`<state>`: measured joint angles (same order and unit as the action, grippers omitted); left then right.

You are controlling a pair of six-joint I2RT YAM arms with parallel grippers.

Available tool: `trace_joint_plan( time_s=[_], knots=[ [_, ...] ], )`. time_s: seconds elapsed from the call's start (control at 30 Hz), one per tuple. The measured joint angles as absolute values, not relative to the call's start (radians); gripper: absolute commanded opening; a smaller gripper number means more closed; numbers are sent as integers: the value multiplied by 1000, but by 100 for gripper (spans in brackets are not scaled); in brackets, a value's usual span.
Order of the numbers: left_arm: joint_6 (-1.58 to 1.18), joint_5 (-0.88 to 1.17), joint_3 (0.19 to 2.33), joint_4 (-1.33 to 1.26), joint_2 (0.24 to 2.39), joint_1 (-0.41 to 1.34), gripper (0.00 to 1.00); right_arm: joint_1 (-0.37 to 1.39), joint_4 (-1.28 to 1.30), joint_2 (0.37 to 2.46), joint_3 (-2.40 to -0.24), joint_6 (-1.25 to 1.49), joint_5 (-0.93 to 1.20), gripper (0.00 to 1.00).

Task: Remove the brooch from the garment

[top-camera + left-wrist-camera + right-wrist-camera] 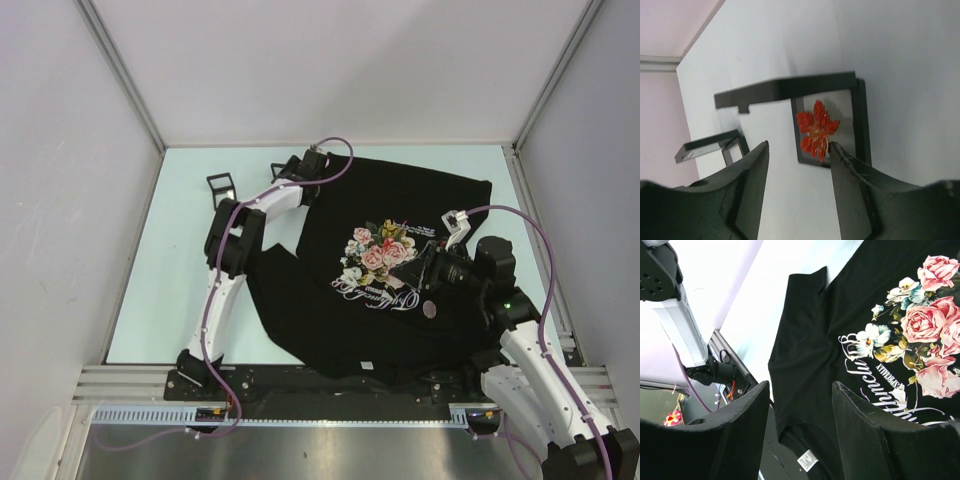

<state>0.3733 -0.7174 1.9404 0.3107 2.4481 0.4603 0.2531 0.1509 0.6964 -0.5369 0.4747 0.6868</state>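
Observation:
A red glittery leaf-shaped brooch lies in an open black frame box on the white table. My left gripper is open just in front of it. The right fingertip touches the brooch's lower edge and the left finger stands apart. From above, the left gripper is at the far left corner of the garment, a black T-shirt printed with roses. My right gripper hovers open over the garment near its middle, holding nothing. It shows in the top view beside the print.
A second open black frame box stands empty to the left, also seen from above. A small round pinkish disc lies on the shirt's near right part. White walls enclose the table; the metal rail runs along the near edge.

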Motion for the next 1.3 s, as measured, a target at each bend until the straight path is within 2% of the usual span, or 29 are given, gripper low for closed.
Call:
trace_joint_plan(
  time_s=[0.13,0.47,0.5,0.53,0.57,0.67,0.7,0.8,0.87,1.1,1.3],
  knots=[
    [355,-701,1881,312,2383,466,64,253,148,696,-537,479,690,57],
    [248,-612,1861,453,2208,473,66,253,242,688,-538,474,609,56],
    [222,-587,1854,472,2189,473,77,253,267,696,-540,473,583,54],
    [194,-548,1835,486,2160,474,78,253,294,706,-543,470,551,53],
    [168,-501,1808,498,2125,474,77,253,322,718,-546,469,509,48],
    [44,-309,1659,494,1965,482,73,253,388,750,-550,480,403,43],
    [-6,-231,1592,469,1898,487,68,253,408,764,-550,494,368,43],
    [-172,26,1382,348,1707,512,63,258,466,817,-552,542,274,41],
    [-286,160,1254,241,1615,554,62,260,515,853,-554,574,220,41],
    [-513,388,1143,4,1643,886,51,307,648,844,-554,670,21,41],
    [-595,424,1104,-119,1720,1048,53,346,698,834,-567,716,-104,39]
  ],
)
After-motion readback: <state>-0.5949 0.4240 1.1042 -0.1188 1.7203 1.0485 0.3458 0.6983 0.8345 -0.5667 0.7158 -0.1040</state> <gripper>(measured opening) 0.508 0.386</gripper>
